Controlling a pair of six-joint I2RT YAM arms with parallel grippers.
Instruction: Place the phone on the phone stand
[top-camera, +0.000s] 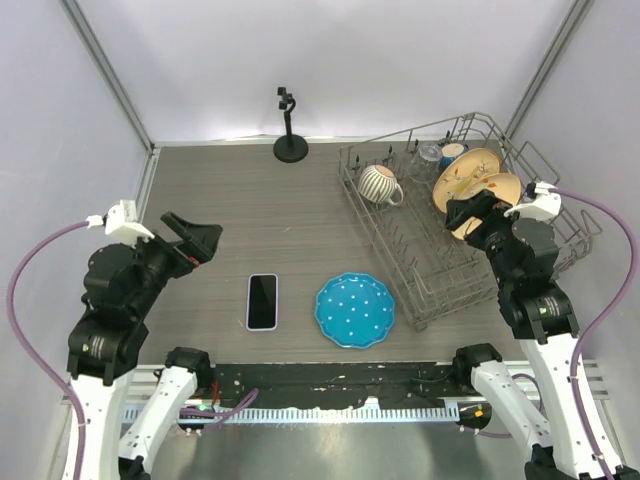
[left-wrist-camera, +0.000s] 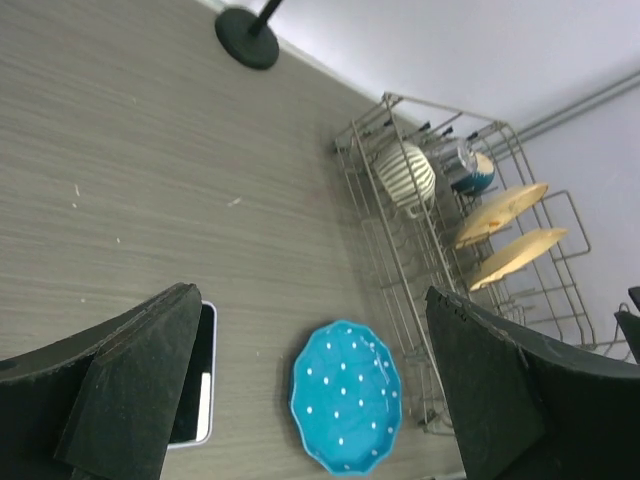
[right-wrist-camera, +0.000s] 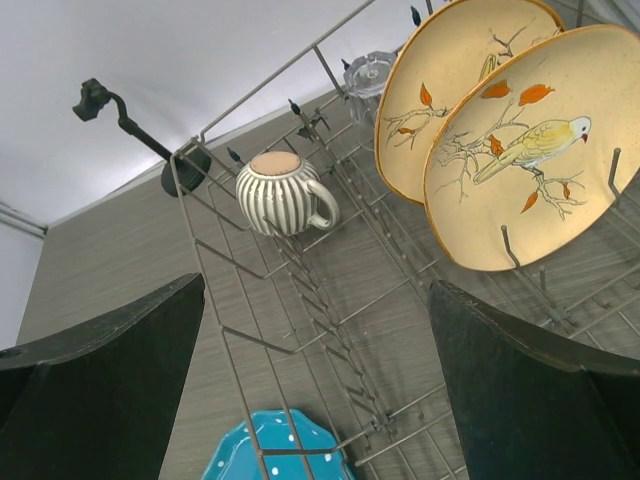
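Spreading across the overhead view is one grey wood-grain table (top-camera: 250, 200), with two arms at its near edge. One wire dish rack (top-camera: 430, 265) sits under and around the right gripper (top-camera: 466, 216). The rack holds two yellow plates (top-camera: 470, 178) standing on edge just beyond that gripper, and one striped mug (top-camera: 380, 184) to its left. The right wrist view shows most clearly the birds and orange leaves painted on those plates.

One blue dotted plate (top-camera: 355, 310) lies flat between the two grippers, nearer the bases. One phone (top-camera: 262, 301) lies flat, screen up, just left of that plate. It is to the right of the left gripper (top-camera: 205, 243) and closer to the bases. Only the overhead view shows the phone whole (the left wrist view hides most of it behind a finger). One phone stand (top-camera: 290, 130) stands upright well beyond the left gripper, by the back wall.

Both grippers have their fingers spread wide apart, holding and touching nothing.
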